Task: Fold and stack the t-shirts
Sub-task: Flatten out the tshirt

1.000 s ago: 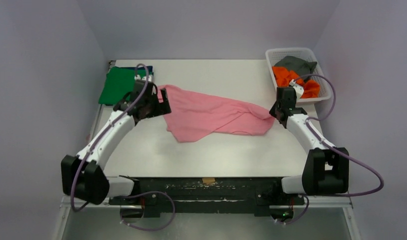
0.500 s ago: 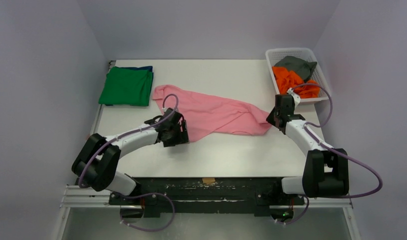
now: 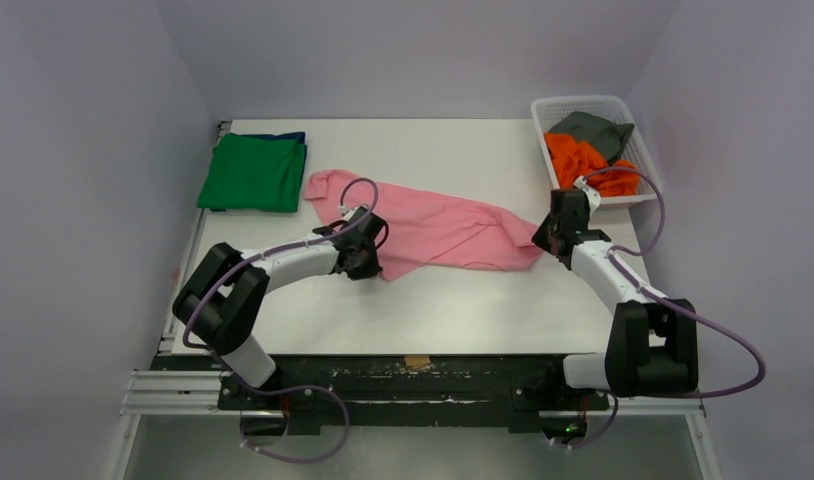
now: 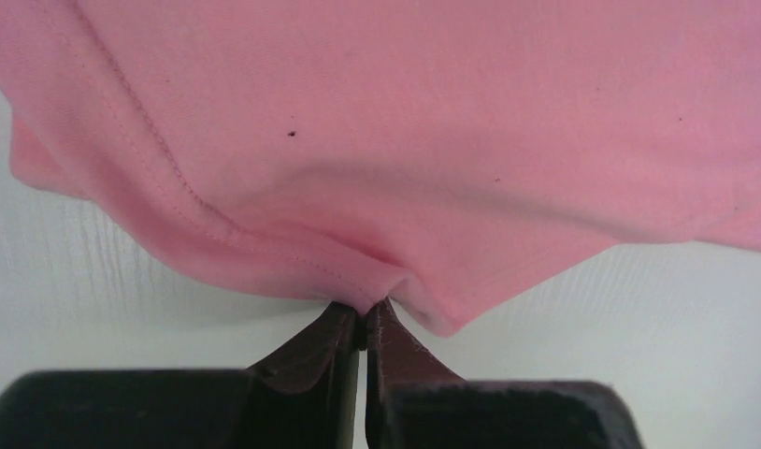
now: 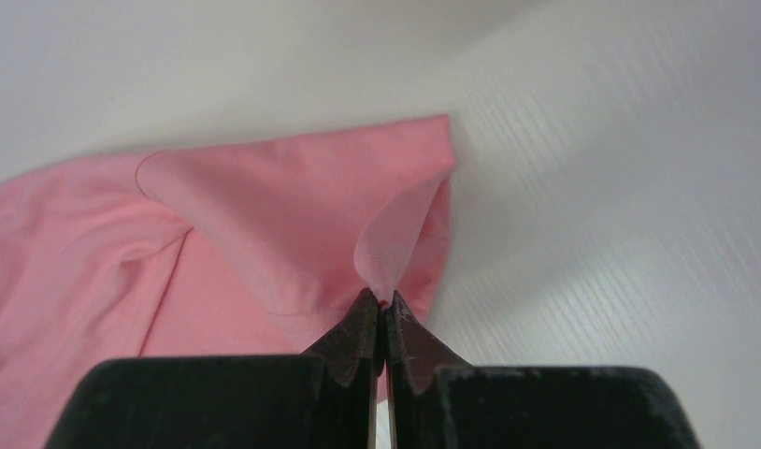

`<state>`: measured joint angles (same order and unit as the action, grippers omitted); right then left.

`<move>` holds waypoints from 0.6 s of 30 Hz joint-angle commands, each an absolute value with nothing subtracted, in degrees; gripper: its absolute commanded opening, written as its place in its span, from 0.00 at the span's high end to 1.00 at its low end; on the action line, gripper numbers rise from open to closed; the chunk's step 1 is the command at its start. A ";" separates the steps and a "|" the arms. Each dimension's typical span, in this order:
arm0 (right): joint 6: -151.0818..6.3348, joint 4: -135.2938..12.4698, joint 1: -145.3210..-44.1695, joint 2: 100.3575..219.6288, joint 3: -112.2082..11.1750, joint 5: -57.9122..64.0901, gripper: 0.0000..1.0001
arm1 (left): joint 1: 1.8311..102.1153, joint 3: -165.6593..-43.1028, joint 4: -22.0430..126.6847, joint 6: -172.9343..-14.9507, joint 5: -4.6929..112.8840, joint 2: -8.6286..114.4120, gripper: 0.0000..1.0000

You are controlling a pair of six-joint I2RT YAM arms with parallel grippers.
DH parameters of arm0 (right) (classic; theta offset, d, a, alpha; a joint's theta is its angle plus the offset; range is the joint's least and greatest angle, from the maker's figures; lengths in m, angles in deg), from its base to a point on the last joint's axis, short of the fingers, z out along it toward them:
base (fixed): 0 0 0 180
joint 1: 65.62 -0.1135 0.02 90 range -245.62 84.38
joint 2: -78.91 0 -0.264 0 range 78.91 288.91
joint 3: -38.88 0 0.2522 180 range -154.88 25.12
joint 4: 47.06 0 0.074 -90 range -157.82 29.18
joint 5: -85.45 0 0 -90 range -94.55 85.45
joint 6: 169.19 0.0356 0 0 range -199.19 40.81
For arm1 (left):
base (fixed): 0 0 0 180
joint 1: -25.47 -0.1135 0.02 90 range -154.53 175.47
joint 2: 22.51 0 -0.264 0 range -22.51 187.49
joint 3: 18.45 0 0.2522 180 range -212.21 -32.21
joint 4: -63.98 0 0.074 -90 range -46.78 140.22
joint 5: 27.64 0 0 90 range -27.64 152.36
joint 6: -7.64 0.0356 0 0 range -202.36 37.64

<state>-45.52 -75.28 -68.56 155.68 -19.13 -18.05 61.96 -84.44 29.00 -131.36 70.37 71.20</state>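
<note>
Pinching pink t-shirt (image 3: 433, 225), lying unfolded just right of folded green t-shirt (image 3: 253, 172): left gripper (image 4: 363, 318) clamping its near hem, right gripper (image 5: 384, 313) clamping its far-right corner. Leaving orange t-shirt (image 3: 583, 160) and grey t-shirt (image 3: 593, 128) waiting in basket (image 3: 543, 110), far right.

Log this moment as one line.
left claw: shut on unfolded pink t-shirt, near hem | right claw: shut on its right end | green t-shirt: folded, far left

Shows only a thin edge of the dark blue t-shirt (image 3: 289, 136) from under the green t-shirt (image 3: 253, 173). Cuts the pink t-shirt (image 4: 405, 140) off at top and both sides in the left wrist view.
</note>
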 commanded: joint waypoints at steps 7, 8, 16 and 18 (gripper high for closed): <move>-45.35 -74.11 -68.46 150.96 -18.50 -18.14 1.00 | 62.56 -86.21 25.80 -128.56 77.05 62.27 1.00; -45.60 -74.29 -68.43 150.17 -18.59 -17.97 1.00 | 62.65 -85.35 26.09 -128.08 76.62 59.99 1.00; -49.95 -76.22 -68.50 137.45 -19.55 -11.19 1.00 | 62.66 -80.85 24.71 -124.84 76.92 35.82 1.00; -50.70 -77.87 -68.48 132.90 -21.66 -10.83 1.00 | 62.65 -82.05 22.71 -123.39 78.25 29.00 1.00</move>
<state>-47.99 -76.65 -68.56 140.78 -18.59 -13.76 62.38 -81.14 24.83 -126.94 75.29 39.37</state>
